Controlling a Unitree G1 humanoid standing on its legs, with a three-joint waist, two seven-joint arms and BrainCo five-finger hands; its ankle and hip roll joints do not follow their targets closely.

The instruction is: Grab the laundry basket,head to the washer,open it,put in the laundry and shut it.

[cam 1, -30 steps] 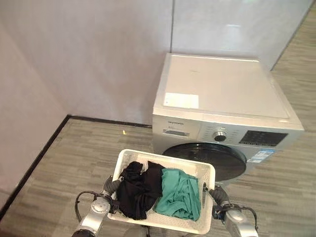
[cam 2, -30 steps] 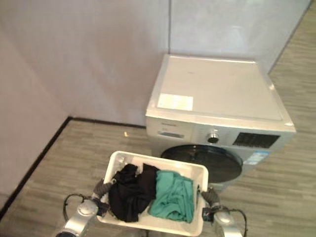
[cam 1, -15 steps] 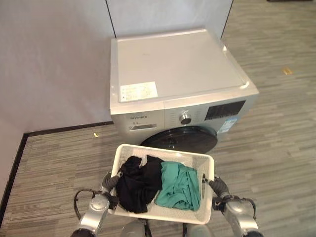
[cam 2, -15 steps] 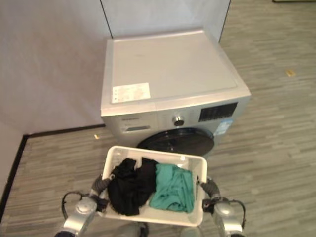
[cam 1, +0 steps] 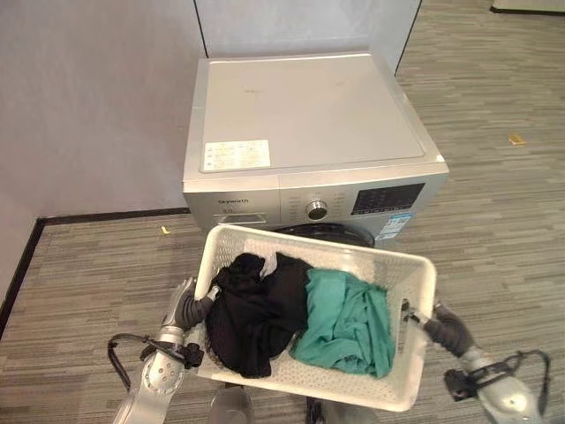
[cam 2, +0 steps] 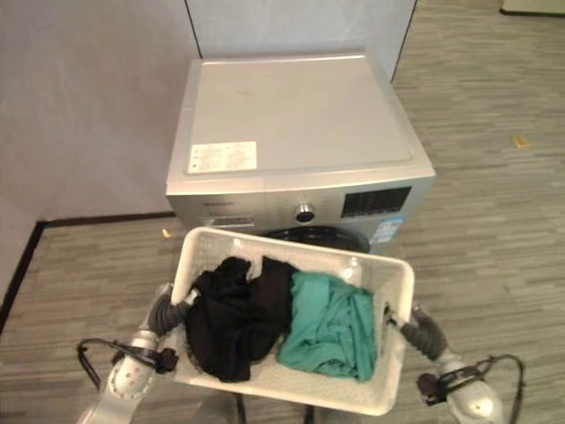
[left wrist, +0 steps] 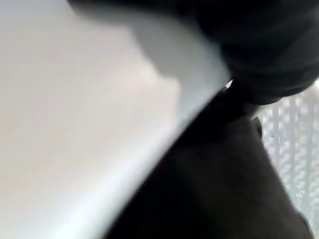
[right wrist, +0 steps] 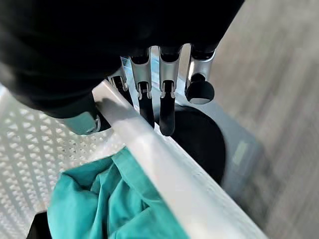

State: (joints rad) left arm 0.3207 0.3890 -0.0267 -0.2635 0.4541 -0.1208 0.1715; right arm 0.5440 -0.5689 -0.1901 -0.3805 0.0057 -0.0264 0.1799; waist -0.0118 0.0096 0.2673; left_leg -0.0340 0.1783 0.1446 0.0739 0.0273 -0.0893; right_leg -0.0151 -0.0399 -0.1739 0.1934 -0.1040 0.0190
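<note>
White laundry basket (cam 1: 402,340) — carried between both hands, just in front of the washer (cam 1: 309,132), whose dark round door (cam 2: 318,237) is seen closed. Contents: black garment (cam 1: 256,314), teal garment (cam 1: 349,322). Right hand (right wrist: 149,94) — fingers hooked over the basket's rim. Left hand (cam 1: 184,305) — set against the opposite rim; its fingers are closed on it.

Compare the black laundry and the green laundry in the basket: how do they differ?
Colour: the black laundry is dark; the green laundry is teal.
Place: the black laundry lies on the basket's left side by the left hand; the green laundry lies on the right side, nearer the right hand.
Shared: both are crumpled, touching mid-basket, in front of the washer.
</note>
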